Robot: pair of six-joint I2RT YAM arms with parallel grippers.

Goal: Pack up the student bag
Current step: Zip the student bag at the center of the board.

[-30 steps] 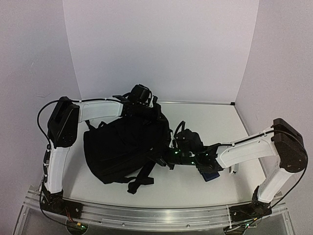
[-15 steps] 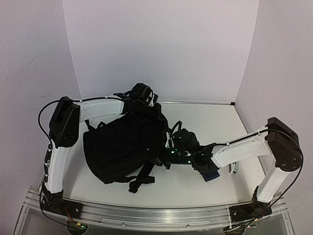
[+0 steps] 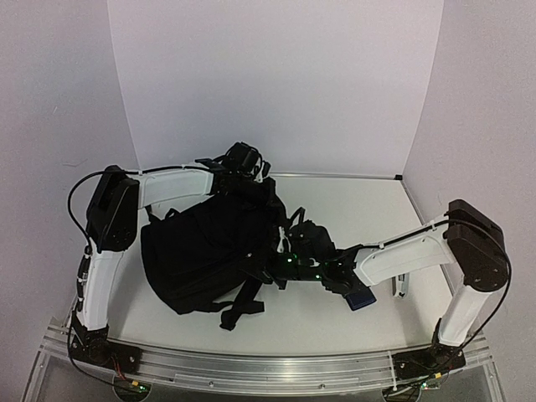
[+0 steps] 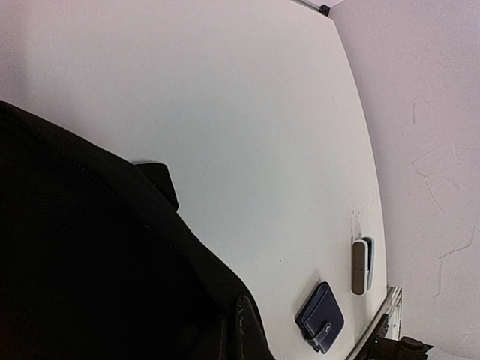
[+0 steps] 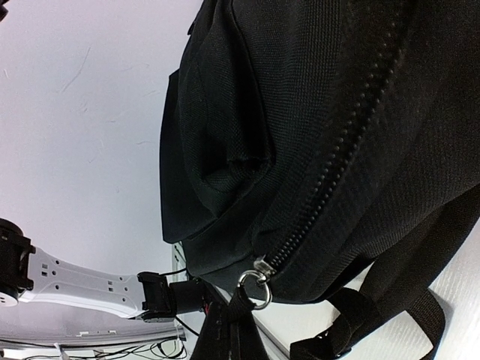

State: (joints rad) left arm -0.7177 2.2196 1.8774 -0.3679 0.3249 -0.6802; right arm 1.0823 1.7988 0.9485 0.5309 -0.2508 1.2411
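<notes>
- Student bag (image 3: 209,251): lies flat on the left-centre of the table (image 3: 360,205), shoulder straps trailing toward the near edge. In the right wrist view its zipper (image 5: 352,127) appears closed along the whole visible run.
- Left gripper (image 3: 255,184): at the bag's far edge, jaws closed. It seems to pinch the black fabric, probably to steady it.
- Right gripper (image 5: 229,326): at the bag's right edge, jaws closed on the zipper pull (image 5: 255,289), whose metal ring sits just above the fingertips.
- Wallet (image 3: 360,297): dark blue, on the table to the right of the bag and partly under the right arm, not yet packed.
- Small grey-and-white object (image 4: 361,264): just beyond the wallet, also outside the bag; its identity cannot be told.
- Progress, as judged: early. The zipper has to be opened and both loose items loaded.
</notes>
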